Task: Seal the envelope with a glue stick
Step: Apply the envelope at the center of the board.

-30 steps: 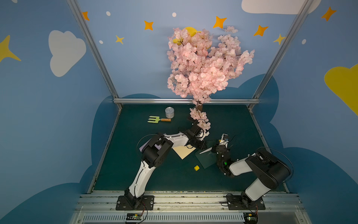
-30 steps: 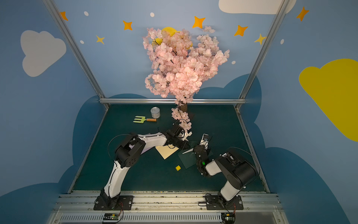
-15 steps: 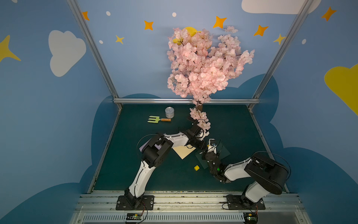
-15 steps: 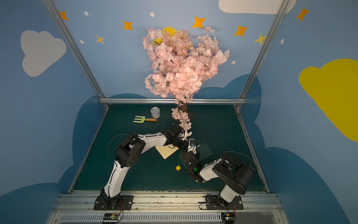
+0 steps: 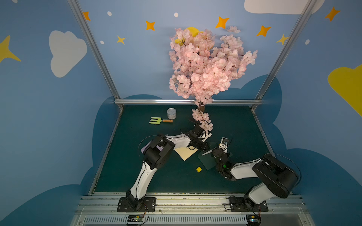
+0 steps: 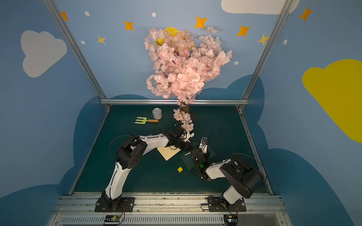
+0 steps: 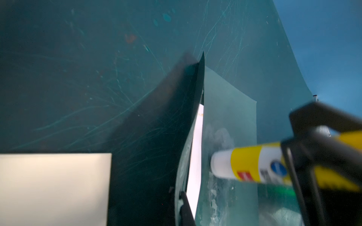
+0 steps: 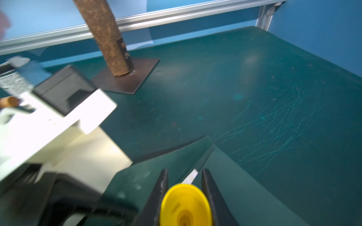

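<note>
Scratched teal counter (image 7: pixel 78 58) fills the background. Your right fingers (image 8: pixel 209 187) are clamped on the glue stick (image 7: pixel 244 164) — yellow barrel, white label with a blue roundel and red patch, print too blurred to read — its white tip pressed on the smeared dark green envelope (image 7: pixel 231 109). Your left fingers (image 7: pixel 185 211) are closed on that envelope's raised flap (image 7: pixel 166 127); a white card (image 7: pixel 195 146) shows inside. Just beside lies a pale cream envelope (image 5: pixel 186 154); a yellow cap (image 5: pixel 198 169) sits apart.

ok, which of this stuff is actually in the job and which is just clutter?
In use: glue stick, in right gripper; dark green envelope, flap held by left gripper; yellow cap.
Lying about: cream envelope, lilac envelope, garden fork, tin can, blossom tree.
</note>
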Tool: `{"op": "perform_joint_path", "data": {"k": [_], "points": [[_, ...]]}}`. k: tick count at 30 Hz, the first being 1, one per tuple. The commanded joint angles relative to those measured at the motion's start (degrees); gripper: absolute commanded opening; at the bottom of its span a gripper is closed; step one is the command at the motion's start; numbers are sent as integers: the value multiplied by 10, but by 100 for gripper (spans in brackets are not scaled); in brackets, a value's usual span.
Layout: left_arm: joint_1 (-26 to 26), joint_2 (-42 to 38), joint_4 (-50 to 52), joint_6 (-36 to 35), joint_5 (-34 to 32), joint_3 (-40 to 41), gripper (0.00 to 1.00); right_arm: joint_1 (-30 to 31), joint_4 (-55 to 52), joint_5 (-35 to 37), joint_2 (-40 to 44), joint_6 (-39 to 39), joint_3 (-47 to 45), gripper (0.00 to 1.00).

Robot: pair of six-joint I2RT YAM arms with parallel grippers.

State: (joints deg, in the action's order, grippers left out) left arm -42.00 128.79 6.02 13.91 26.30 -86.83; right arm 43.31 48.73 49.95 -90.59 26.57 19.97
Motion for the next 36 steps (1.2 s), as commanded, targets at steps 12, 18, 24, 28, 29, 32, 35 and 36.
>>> {"op": "perform_joint_path", "data": {"k": [12, 18, 24, 28, 29, 32, 35, 36], "points": [[3, 5, 13, 2, -3, 5, 2, 95, -116, -18, 5, 23, 15, 0], [4, 5, 19, -5, -5, 6, 2, 118, -204, 8, 36, 86, 25, 0], [5, 3, 17, -9, 1, 6, 2, 44, -212, -5, 34, 92, 12, 0], [5, 1, 14, -12, 3, 10, 3, 0, -170, -7, 24, 63, 3, 0], [5, 1, 14, -12, 3, 11, 2, -10, -160, -6, 23, 54, 2, 0], [5, 1, 14, -12, 5, 11, 2, -36, -132, -13, 17, 32, 1, 0], [6, 1, 14, -11, 4, 10, 2, -39, -110, -23, 13, 6, -1, 0], [6, 1, 14, -10, 4, 11, 2, -31, -117, -25, 17, 7, 0, 0]]}}
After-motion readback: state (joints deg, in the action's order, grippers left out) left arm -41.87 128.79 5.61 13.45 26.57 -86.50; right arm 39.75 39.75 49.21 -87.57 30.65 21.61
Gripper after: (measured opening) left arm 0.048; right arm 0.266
